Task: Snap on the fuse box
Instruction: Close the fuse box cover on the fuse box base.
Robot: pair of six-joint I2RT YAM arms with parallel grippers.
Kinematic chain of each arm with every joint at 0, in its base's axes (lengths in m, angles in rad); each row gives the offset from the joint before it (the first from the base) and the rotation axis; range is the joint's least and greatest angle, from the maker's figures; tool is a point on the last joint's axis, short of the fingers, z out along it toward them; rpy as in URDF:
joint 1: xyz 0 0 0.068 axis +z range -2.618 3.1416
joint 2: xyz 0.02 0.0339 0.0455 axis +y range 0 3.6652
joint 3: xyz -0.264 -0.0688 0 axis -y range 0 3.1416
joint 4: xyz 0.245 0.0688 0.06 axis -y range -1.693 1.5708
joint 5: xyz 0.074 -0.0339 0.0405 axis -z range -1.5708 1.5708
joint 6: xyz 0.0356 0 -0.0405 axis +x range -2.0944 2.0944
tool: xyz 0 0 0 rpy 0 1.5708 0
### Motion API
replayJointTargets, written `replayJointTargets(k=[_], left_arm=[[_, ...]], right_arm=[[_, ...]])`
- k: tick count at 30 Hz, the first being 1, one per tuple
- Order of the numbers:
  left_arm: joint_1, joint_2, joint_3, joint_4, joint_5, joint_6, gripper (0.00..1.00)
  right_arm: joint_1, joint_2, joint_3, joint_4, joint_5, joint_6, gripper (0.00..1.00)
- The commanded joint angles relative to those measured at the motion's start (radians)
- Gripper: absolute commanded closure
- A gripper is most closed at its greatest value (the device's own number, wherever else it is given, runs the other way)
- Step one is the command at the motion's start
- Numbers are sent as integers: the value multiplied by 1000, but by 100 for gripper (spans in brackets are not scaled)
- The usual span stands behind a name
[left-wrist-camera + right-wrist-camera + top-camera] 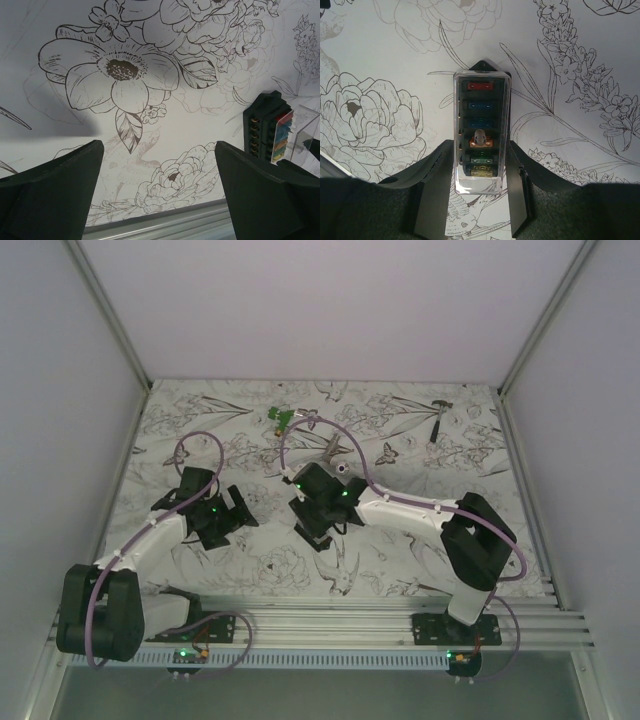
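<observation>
The fuse box (pixel 480 107) is a black base with a row of red, blue, orange, green and yellow fuses under a clear cover. It lies on the flower-printed table. My right gripper (pixel 479 148) is shut on it, with one finger against each long side of the clear cover near its near end. In the left wrist view the fuse box (pixel 267 127) shows at the right edge, well apart from my left gripper (pixel 159 150), which is open wide over bare table with nothing between its fingers. From above, the right gripper (pixel 316 525) partly hides the box, and the left gripper (pixel 232 516) hovers to its left.
A green clip-like piece (pixel 283 418) lies at the back centre. A grey metal tool (pixel 335 450) lies just behind the right gripper. A small hammer (pixel 440 418) is at the back right. An aluminium rail (pixel 340 622) runs along the near table edge.
</observation>
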Motion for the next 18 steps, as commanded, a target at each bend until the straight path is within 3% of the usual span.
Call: replayJointTargets(k=[1, 18], left_arm=[[6, 4, -14, -6, 20, -2, 0], [6, 7, -16, 3, 26, -2, 0]], right_arm=[[13, 7, 28, 0, 16, -7, 62], [13, 11, -14, 4, 10, -42, 61]])
